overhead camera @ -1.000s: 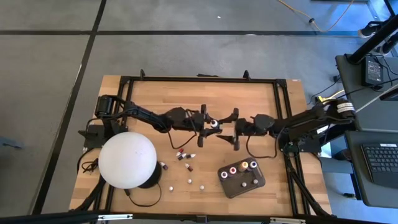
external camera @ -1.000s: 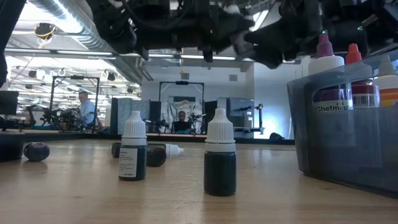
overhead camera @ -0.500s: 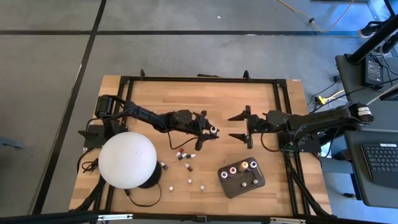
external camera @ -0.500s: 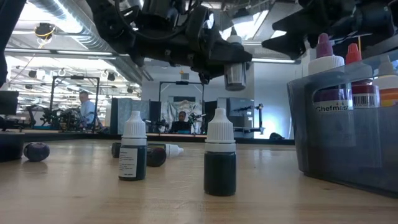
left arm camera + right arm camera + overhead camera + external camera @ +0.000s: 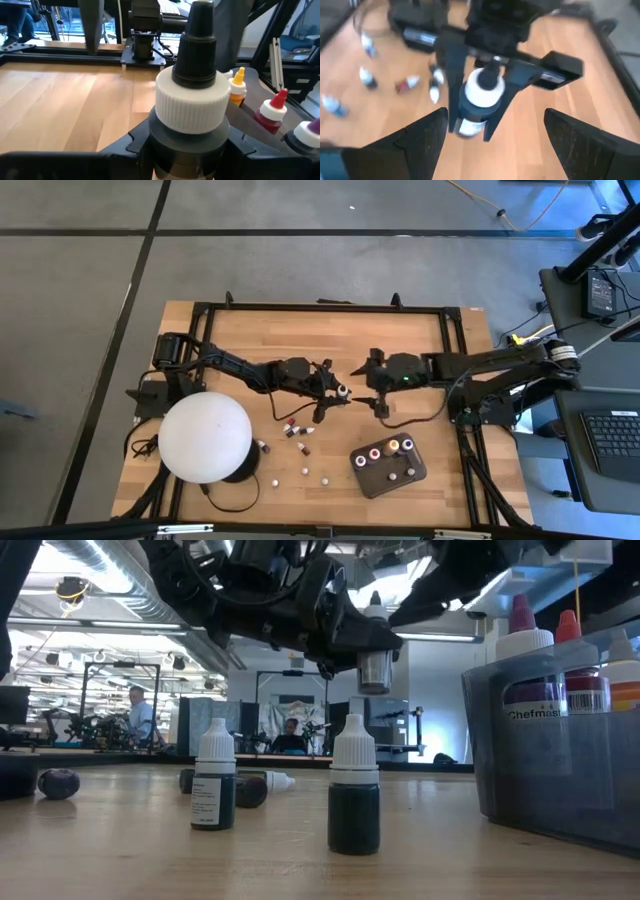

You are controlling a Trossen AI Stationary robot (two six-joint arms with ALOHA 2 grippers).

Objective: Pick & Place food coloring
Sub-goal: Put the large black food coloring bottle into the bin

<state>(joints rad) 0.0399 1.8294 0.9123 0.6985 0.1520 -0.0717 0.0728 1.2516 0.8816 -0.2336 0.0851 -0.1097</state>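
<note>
My left gripper (image 5: 338, 390) is shut on one small food coloring bottle (image 5: 341, 390) with a white ribbed cap and a dark tip, held high over the table's middle. In the low view the bottle (image 5: 375, 660) hangs above the standing bottles. My right gripper (image 5: 372, 386) is open, just right of this bottle. In its wrist view its fingers (image 5: 420, 140) stand wide apart, short of the bottle (image 5: 477, 100). Several loose bottles (image 5: 293, 427) stand or lie on the table. Others stand in the dark tray (image 5: 385, 482). My left gripper pinches the bottle by its dark body, just under the white cap (image 5: 192, 107), between its two fingers. The fingers come level from the table's left. The bottle stands upright, cap up, lifted clear of the table (image 5: 375, 675).
A big white dome (image 5: 205, 438) covers the near left of the table. The tray (image 5: 560, 770) sits near right, with yellow (image 5: 239, 82), red (image 5: 272, 107) and purple topped bottles in it. Two bottles (image 5: 354, 800) stand upright below the held one. The far half of the wooden table (image 5: 300, 335) is bare.
My right gripper, open throughout, drew back toward the table's right edge, then came back toward the held bottle. My left gripper sank a little with the bottle, which has dropped into the low view.
</note>
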